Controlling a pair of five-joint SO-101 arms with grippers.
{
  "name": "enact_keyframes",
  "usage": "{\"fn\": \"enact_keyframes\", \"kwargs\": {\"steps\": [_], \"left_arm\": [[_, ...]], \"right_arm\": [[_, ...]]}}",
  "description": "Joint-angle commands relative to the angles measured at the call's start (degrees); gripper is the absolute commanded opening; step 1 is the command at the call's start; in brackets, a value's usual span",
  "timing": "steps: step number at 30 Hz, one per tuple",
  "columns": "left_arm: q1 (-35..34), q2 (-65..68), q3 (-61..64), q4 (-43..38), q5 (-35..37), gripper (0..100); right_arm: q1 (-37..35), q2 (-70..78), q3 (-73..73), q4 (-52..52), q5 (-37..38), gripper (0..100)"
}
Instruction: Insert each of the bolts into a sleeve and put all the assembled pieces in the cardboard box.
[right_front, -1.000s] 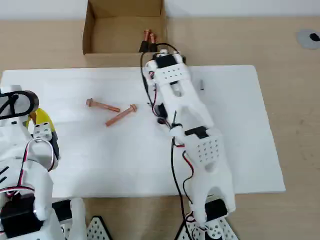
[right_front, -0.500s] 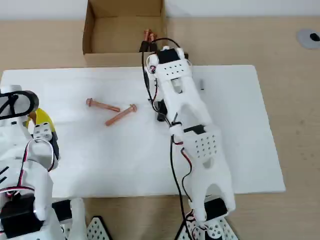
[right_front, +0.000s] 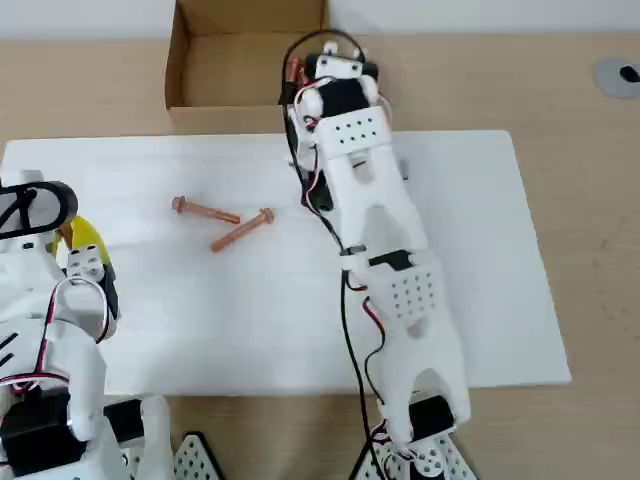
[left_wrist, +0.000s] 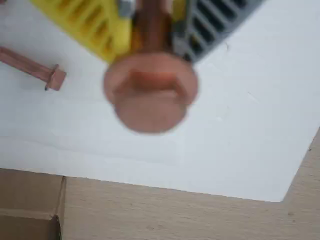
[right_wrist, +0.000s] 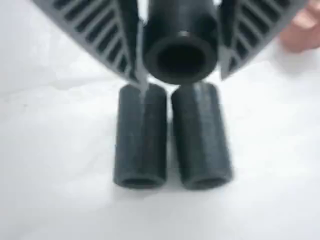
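When we count bolts: three are plain. Two lie loose on the sheet (right_front: 480, 300), one bolt (right_front: 205, 211) and another bolt (right_front: 243, 231), near each other at an angle and well apart from the right arm (right_front: 385, 250). The third bolt (left_wrist: 150, 95) sits in the left claw (left_wrist: 152, 50).
Box (right_front: 175, 60): it stands on the table (right_front: 580, 180) beyond the sheet's far edge. Inside it, copper ends (right_front: 294, 70) show by the wall next to the right arm's tip, and we cannot count them.
Sleeves: three, all black. One sleeve (right_wrist: 181, 50) is in the right claw (right_wrist: 181, 80). Two more, a sleeve (right_wrist: 140, 137) and a sleeve (right_wrist: 202, 137), lie side by side on the sheet just past the claw's tips, bores toward the wrist camera.
Left claw: a yellow finger (left_wrist: 85, 22) and a grey finger (left_wrist: 215, 20) pinch the bolt's shank. Its head faces the camera, above the sheet.
Right claw: two grey ribbed fingers (right_wrist: 95, 35) clamp the sleeve from either side.
Left arm (right_front: 50, 330): we see it folded at the table's near corner, over the sheet's edge.
Right arm: it stretches from the near edge across the sheet, with its far end at the box's wall.
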Motion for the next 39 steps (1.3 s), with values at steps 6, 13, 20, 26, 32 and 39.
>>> {"fn": "enact_keyframes", "kwargs": {"steps": [6,13,20,26,32,39], "left_arm": [[0.3,-0.6,-0.7,-0.1,-0.4,0],[0.3,-0.6,-0.3,-0.1,-0.4,0],[0.4,-0.6,-0.3,-0.2,-0.4,0],[0.4,-0.6,-0.3,-0.2,-0.4,0],[0.4,-0.6,-0.7,-0.3,-0.4,0],[0.3,-0.6,-0.7,0.0,-0.4,0]], "right_arm": [[-6.0,-13.6,14.9,1.0,9.1,0.9],[-14.1,-19.8,33.0,0.5,11.5,0.9],[-14.5,-17.2,38.9,-1.1,13.2,1.1],[-15.3,-15.2,39.3,-1.1,16.9,1.2],[-18.1,-15.4,39.4,0.8,18.1,1.3],[-18.8,-15.4,39.5,0.9,18.1,5.1]]}}
